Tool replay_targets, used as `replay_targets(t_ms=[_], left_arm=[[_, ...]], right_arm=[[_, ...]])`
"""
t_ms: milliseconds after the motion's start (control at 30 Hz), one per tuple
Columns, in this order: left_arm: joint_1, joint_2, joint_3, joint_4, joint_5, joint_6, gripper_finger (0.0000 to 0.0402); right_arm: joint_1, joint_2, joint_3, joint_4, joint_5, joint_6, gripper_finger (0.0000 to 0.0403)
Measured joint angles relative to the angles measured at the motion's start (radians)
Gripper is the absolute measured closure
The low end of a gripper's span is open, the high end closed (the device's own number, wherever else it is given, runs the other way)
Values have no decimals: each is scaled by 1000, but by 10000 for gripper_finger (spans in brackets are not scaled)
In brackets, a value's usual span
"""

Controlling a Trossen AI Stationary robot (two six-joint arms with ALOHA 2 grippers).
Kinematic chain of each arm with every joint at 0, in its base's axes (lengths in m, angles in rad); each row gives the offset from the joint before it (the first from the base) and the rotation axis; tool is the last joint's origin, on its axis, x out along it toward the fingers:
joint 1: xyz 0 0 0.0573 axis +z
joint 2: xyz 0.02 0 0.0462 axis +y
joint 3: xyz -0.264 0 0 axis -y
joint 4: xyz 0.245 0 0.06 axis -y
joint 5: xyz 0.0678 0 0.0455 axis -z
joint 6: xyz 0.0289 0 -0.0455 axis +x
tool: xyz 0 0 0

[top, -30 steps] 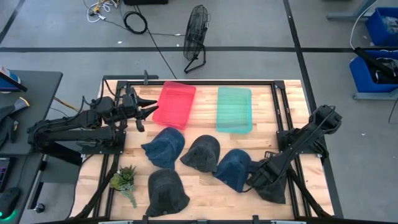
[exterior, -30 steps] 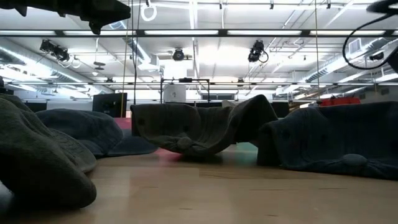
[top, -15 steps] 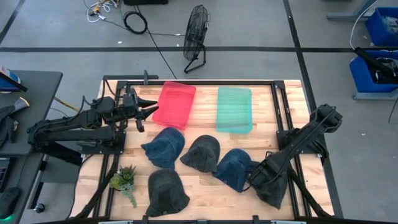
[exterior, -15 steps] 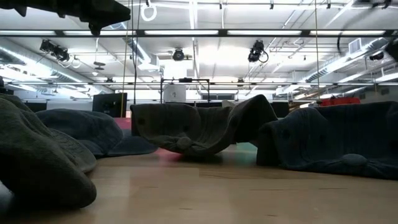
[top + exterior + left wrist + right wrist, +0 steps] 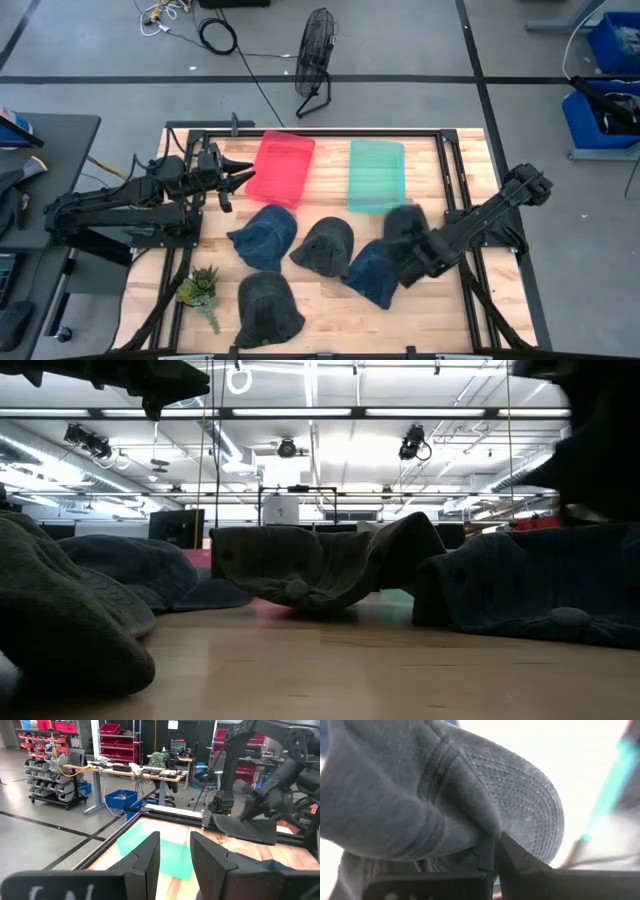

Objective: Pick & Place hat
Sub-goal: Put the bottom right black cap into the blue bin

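Note:
My right gripper point(image 5: 414, 252) is shut on a dark grey hat point(image 5: 404, 224), which hangs blurred above the table's right half. The low view shows it as a dark shape point(image 5: 600, 440) at the top right. Lying on the table are a blue hat point(image 5: 265, 237), a dark grey hat point(image 5: 325, 246), another blue hat point(image 5: 372, 272) and a dark hat point(image 5: 268, 308). At the far left, beside the red tray point(image 5: 280, 167), my left gripper point(image 5: 243, 178) is held open above the table with nothing between its fingers. My right gripper pinches the hat between its two fingers where the stitched brim meets the crown point(image 5: 492, 832). The fingers slant down from the table's right side. The hat point(image 5: 250, 826) hangs below them, clear of the table, above the right blue hat.
A green tray point(image 5: 377, 176) lies beside the red one at the far edge. A small potted plant point(image 5: 200, 288) stands near the left front corner. Dark frame rails point(image 5: 300, 130) border the table.
My right gripper has risen from the near right of the table and moved toward the far edge and a little left, carrying the dark grey hat. The hat lay on the table before and now hangs clear above the right blue hat.

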Motion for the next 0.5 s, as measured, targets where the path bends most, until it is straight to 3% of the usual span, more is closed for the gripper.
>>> replay_targets(t_ms=[167,233,500], left_arm=[[0,0,0,-2,0,-16,289],[0,0,0,-5,0,-18,289],[0,0,0,-16,0,-22,289]], right_arm=[[-193,1,0,43,296,-254,396],[-291,1,0,86,349,-338,396],[-644,1,0,363,222,-695,399]])
